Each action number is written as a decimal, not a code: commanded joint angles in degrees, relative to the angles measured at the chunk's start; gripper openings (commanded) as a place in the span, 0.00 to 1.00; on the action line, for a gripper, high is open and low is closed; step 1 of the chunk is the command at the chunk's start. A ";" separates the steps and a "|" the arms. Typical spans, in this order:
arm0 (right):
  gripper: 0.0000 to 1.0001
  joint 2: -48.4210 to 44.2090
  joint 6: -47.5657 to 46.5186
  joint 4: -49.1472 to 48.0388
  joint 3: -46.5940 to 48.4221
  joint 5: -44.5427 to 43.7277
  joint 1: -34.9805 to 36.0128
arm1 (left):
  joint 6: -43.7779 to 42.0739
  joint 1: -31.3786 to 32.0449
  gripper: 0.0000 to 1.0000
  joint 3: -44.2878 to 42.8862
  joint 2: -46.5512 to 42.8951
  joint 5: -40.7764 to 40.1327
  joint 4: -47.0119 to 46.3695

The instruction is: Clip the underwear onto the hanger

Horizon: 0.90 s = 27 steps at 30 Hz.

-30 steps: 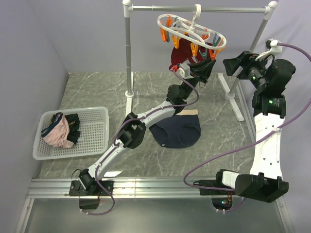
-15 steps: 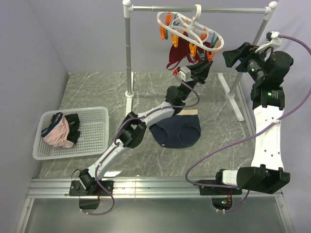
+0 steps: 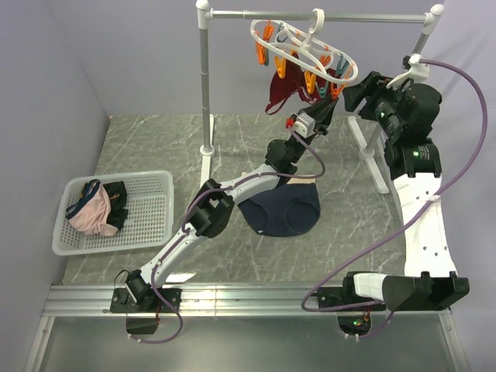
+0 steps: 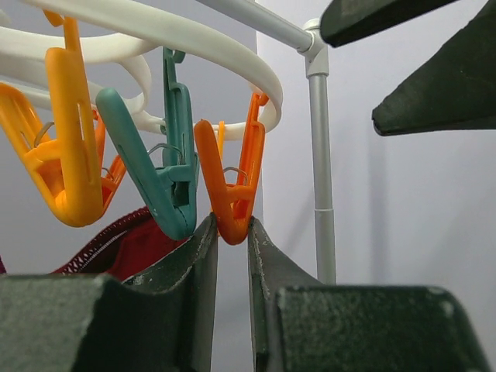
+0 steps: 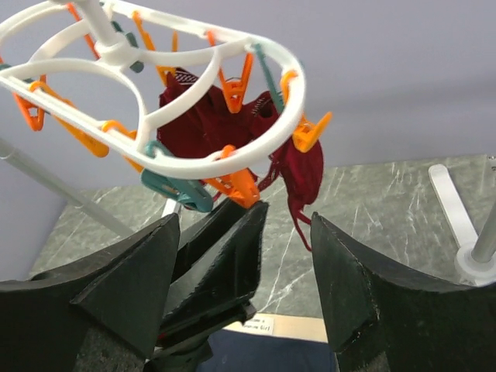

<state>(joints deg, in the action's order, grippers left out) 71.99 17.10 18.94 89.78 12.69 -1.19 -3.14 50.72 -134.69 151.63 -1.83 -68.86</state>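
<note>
Now the left pincer [image 4: 231, 236] nips the tip of an orange clip [image 4: 232, 182] under the white hanger [image 3: 306, 48], the right pincer [image 3: 355, 94] gapes wide and empty beside it, and the navy underwear [image 3: 283, 209] lies flat on the tabletop [image 3: 155, 147], likely light and floppy, best pinched at the waistband edge.

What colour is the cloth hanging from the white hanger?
The cloth is dark red, clearest in the right wrist view.
</note>
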 commanded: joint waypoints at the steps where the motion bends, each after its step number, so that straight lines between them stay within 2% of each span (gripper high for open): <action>1: 0.75 -2.38 -1.11 -0.48 -0.66 -6.10 2.77 | -3.89 1.40 0.01 -0.22 -3.89 0.86 -1.37; 4: 0.75 -1.68 -1.54 -0.92 -0.92 -7.50 4.35 | -4.16 1.40 0.01 -0.22 -3.97 0.77 -1.01; 11: 0.67 -0.01 -1.20 -3.03 -1.45 -13.73 6.11 | -5.56 1.93 0.01 -0.39 -4.06 1.39 -0.92; 24: 0.66 0.70 0.04 -5.84 -1.98 -14.27 8.05 | -6.62 2.02 0.01 0.22 -4.24 1.39 -1.01; 27: 0.70 0.52 -1.36 -5.85 -0.66 -13.74 8.05 | -7.15 2.02 0.01 0.57 -4.33 1.39 -1.54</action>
<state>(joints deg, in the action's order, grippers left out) 72.58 16.88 16.36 87.70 -0.01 6.52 -8.84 51.72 -134.45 151.33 -1.80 -69.01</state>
